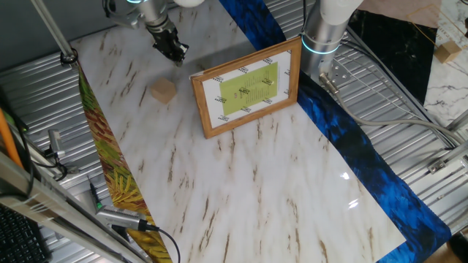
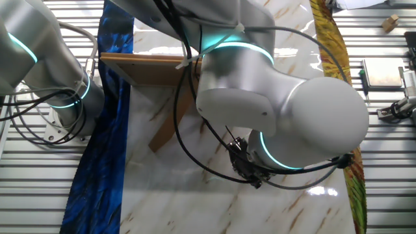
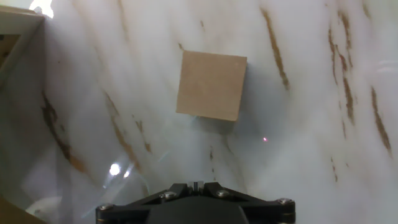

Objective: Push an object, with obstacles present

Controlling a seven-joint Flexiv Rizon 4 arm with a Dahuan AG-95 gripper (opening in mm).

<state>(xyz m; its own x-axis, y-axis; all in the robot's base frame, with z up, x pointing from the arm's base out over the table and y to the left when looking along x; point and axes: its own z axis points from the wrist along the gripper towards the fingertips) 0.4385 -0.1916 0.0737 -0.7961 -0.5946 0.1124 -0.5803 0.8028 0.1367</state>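
Hand view: the wooden cube (image 3: 211,85) sits ahead of the gripper (image 3: 194,186) on the marble-patterned tabletop (image 3: 311,155), apart from it, with bare surface between them.
Cube: small, pale tan, plain faces, no marks or writing; it rests flat on the tabletop (image 1: 241,183).
Cube position: in one fixed view the wooden cube (image 1: 164,90) lies to the left of the picture frame (image 1: 247,87), near it but not touching, and just in front of the gripper (image 1: 175,53).
Gripper: the fingertips look drawn close together and hold nothing; the hand view shows only the dark base of the fingers at the bottom edge, so the exact gap cannot be told.
Gripper height: low over the table beside the cube, not touching it.
Picture frame: brown wood, white mat, yellow-green printed sheet inside; it stands propped and tilted back on the tabletop.
Writing: the sheet carries fine dark print, too small to read; no brand or label is legible anywhere.
Other fixed view: the arm's large grey joint (image 2: 279,110) fills the middle and hides the cube; the back of the picture frame (image 2: 146,68) with its prop shows behind it.
Table edges: a blue patterned strip (image 1: 351,139) runs along one side, a yellow leaf-patterned strip (image 1: 110,168) along the other.
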